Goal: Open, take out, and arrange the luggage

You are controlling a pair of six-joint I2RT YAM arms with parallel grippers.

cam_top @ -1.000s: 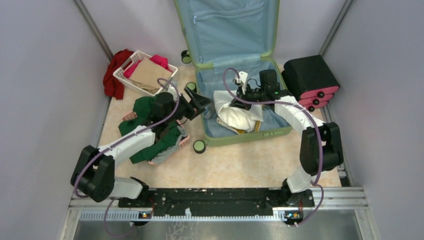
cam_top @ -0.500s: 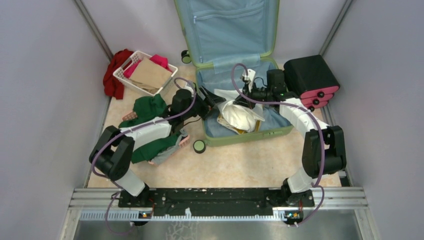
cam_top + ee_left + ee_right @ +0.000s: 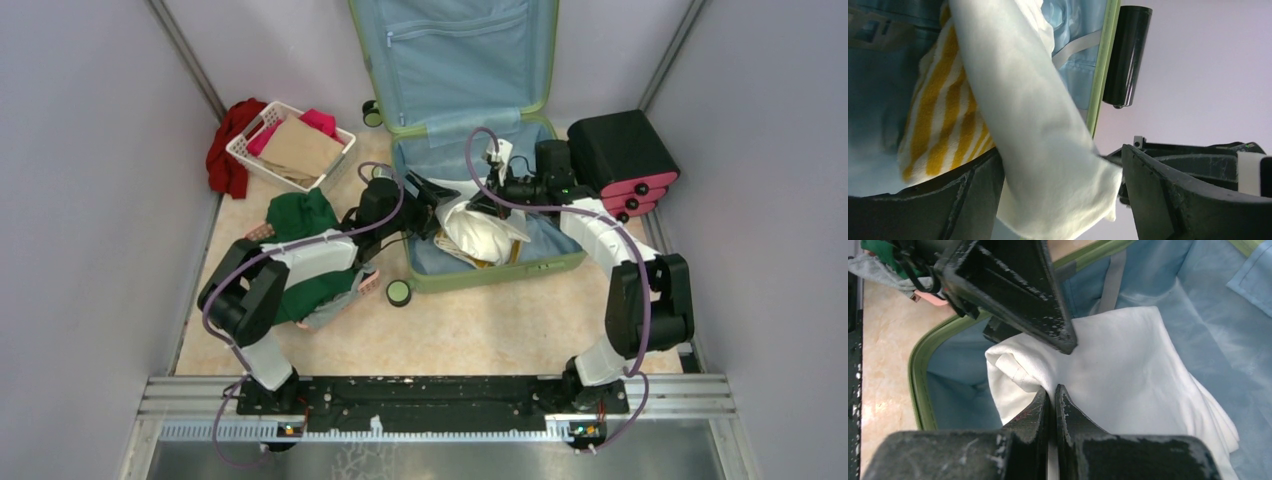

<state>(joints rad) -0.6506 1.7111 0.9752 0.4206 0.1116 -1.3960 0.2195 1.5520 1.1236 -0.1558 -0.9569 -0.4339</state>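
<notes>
Your right end effector (image 3: pixel 1053 392) is pinched together on the white cloth (image 3: pixel 1128 355) above the open luggage (image 3: pixel 450 70) at the bench's (image 3: pixel 480 330) far middle. Your left end effector (image 3: pixel 1060 157) gapes around its hanging edge. Close carelessly and it probably snags the yellow-striped fabric (image 3: pixel 943 125), or strikes the right one.

Top of the luggage (image 3: pixel 450 80) beyond the overhead view's upper edge.
</notes>
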